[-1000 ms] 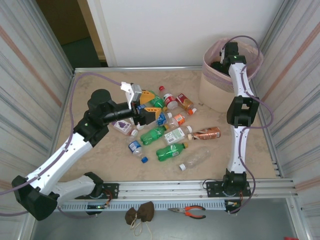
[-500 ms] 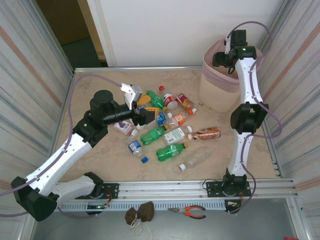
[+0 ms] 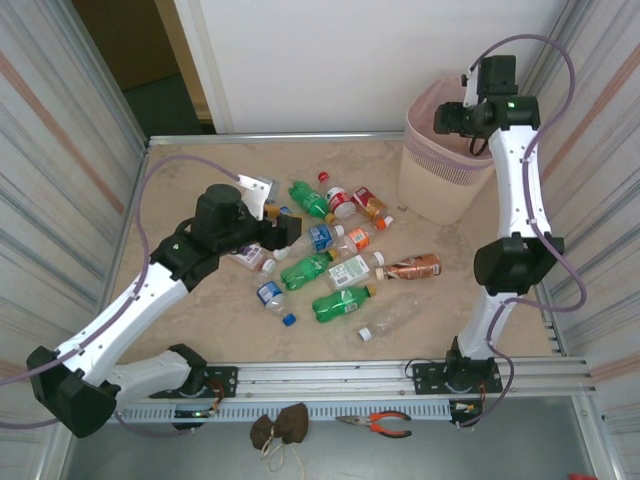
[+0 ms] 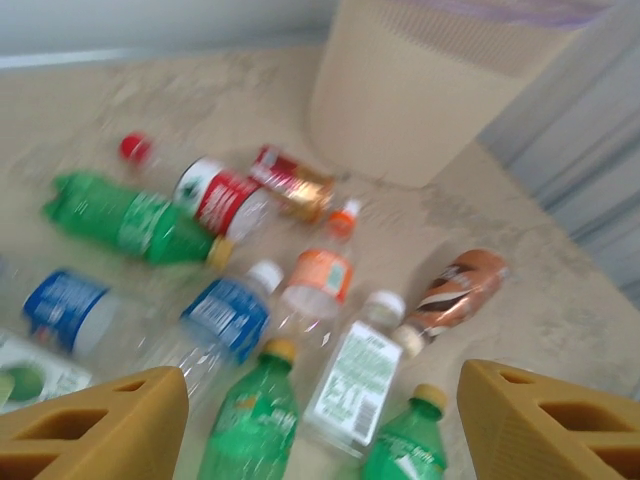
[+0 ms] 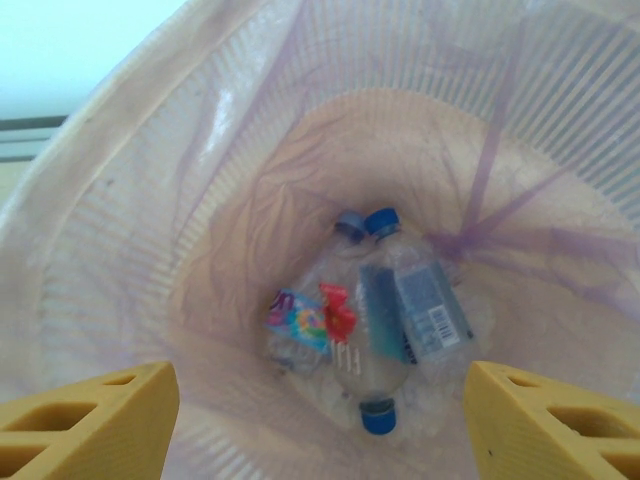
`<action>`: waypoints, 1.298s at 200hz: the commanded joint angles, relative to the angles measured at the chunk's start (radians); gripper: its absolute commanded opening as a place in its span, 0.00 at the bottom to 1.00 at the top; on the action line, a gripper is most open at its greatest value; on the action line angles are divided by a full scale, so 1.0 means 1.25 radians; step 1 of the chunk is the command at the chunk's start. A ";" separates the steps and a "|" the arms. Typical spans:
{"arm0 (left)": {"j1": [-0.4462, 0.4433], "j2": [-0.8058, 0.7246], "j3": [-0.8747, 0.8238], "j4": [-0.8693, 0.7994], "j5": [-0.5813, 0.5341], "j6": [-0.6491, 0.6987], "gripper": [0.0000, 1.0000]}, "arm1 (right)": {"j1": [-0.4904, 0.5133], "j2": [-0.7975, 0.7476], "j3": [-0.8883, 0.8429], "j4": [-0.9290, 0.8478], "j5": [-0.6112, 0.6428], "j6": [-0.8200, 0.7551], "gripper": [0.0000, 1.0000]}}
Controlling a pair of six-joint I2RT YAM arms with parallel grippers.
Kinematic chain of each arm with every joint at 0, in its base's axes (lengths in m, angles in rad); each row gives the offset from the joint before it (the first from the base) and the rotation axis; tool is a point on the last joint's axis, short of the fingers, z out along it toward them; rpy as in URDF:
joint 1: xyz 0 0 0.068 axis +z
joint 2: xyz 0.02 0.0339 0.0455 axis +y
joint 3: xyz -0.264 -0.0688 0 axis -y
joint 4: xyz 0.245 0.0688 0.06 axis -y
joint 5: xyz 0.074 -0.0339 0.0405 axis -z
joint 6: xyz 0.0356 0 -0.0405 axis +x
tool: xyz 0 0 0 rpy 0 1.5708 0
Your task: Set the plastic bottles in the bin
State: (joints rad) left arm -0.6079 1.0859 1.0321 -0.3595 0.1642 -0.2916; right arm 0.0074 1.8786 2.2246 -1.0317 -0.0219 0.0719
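Right tool [image 5: 322,380]'s released, arm reared high over the bin [image 3: 430,185], few bottles [image 5: 405,305] inside. Left tool [image 4: 322,388]'s spread empty too, arm stretched high over the bottle pile [image 3: 335,268] left of the bin.

A robotics lab test cell: a marble-patterned table [image 3: 230,330] boxed by corrugated panels [image 3: 60,120] left and right, a white wall [image 3: 350,60] far; left arm [image 3: 150,290] and right arm [image 3: 525,180] bolted to an aluminium rail [image 3: 330,375] at the near edge; pliers [image 3: 375,424] on the near ledge [image 3: 520,440].
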 commanded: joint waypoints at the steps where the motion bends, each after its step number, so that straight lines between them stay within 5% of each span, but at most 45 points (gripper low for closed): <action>1: 0.006 0.016 0.009 -0.116 -0.124 -0.100 0.73 | 0.019 -0.096 -0.068 0.038 -0.030 0.030 0.73; 69: -0.047 0.027 -0.067 -0.265 -0.260 -0.369 0.75 | 0.083 -0.289 -0.336 0.119 -0.045 0.049 0.71; 133: -0.049 0.012 -0.190 -0.290 -0.239 -0.594 0.76 | 0.116 -0.353 -0.437 0.139 -0.051 0.054 0.70; 259: -0.050 0.111 -0.308 -0.119 -0.075 -0.675 0.79 | 0.138 -0.372 -0.462 0.147 -0.067 0.049 0.70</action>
State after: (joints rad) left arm -0.6655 1.2076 0.6697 -0.5507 0.0193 -1.1080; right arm 0.1711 1.4418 1.6520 -0.8593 -0.0845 0.1230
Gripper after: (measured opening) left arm 0.796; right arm 0.704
